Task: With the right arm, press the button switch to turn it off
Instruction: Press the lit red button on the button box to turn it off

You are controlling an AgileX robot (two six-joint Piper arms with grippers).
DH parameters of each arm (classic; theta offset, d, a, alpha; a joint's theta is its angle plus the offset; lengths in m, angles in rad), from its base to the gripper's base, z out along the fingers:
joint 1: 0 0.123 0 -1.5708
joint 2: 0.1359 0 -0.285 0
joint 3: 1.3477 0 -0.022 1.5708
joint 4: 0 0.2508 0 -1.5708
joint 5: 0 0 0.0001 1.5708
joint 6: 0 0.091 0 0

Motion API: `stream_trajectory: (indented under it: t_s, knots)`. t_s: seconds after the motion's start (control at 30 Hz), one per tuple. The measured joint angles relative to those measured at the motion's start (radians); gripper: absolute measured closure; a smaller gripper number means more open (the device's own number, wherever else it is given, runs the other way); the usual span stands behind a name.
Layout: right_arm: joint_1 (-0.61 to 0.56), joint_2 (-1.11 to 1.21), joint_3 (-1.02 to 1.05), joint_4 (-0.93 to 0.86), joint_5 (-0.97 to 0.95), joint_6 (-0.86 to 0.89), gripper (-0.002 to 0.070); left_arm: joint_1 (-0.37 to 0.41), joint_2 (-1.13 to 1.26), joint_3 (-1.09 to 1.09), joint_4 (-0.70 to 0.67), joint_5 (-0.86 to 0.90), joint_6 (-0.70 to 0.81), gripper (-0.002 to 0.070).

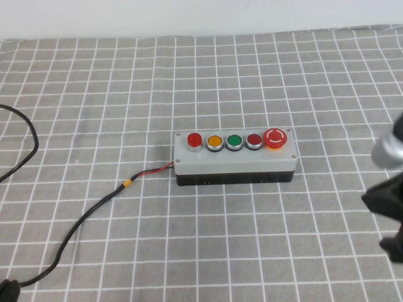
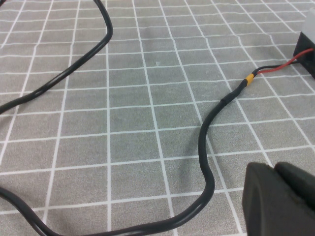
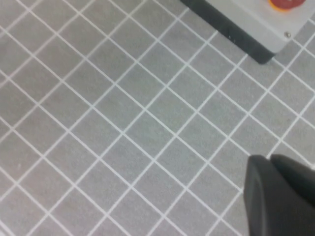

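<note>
The button switch box is being left untouched, nothing yet being pressed. The right gripper is being held well to the box's right, so the whole press is remaining. The left gripper is being parked beside the box's cable. Neither claw's state can be told.

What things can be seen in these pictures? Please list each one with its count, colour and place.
button box: 1, grey on a black base, middle of the table
small buttons: 4 in a row on the box, robot's left to right: red, orange, green, dark red
big button: 1, red, right end of the box
cable: 1, black with a yellow band and a red wire, runs left from the box
tablecloth: 1, grey with a white grid, under everything
wall: white, behind the table
left gripper: 1, black, beside the cable
right gripper: 1, black, right of the box, apart from it
</note>
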Motion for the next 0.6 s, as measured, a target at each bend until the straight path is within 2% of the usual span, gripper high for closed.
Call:
stream_trajectory:
  t_s: [0.2,0.33,0.43,0.6]
  knots:
    - [0.0,-0.036,0.14,-0.018,-0.123,0.08,0.0694,0.0,0.0,0.0,0.0,0.0,0.0,0.0678]
    - [-0.039,-0.093,0.26,-0.038,-0.279,0.098,0.0694,0.0,0.0,0.0,0.0,0.0,0.0,0.0678]
    - [-0.123,-0.175,0.397,-0.039,-0.46,0.1,0.0694,0.0,0.0,0.0,0.001,0.0,0.0,0.0678]
    - [-0.328,-0.353,0.7,-0.049,-0.86,0.1,0.0694,0.0,0.0,0.0,0.002,0.0,0.0,0.0678]
